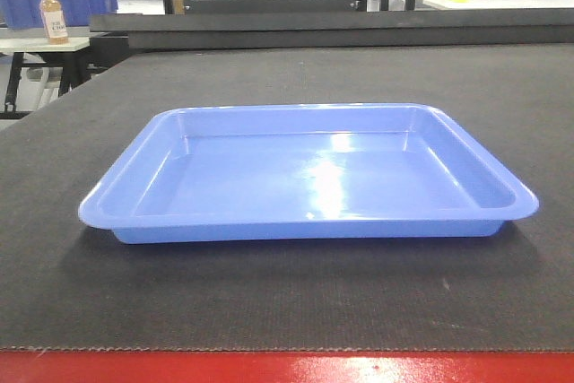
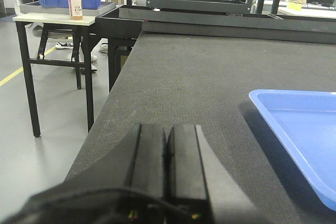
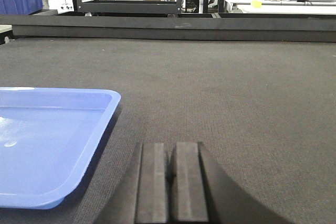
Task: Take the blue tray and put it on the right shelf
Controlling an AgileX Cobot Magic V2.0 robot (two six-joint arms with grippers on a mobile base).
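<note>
Periwinkle plastic, the blue tray (image 1: 309, 177) sits empty near the front edge of the tabletop (image 1: 269, 298). The robot's left end effector (image 2: 167, 140) and right end effector (image 3: 169, 153) flank it, both clenched; I'd open each, pinch opposite flared rims, lift level.

The left hand (image 2: 167, 153) hangs low over the tabletop (image 2: 184, 77), fingers pressed together; the right hand (image 3: 171, 174) sits likewise, fingers together, pointing forward.

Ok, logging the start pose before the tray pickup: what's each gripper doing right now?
Left gripper: closed, holding nothing.
Right gripper: closed, holding nothing.
</note>
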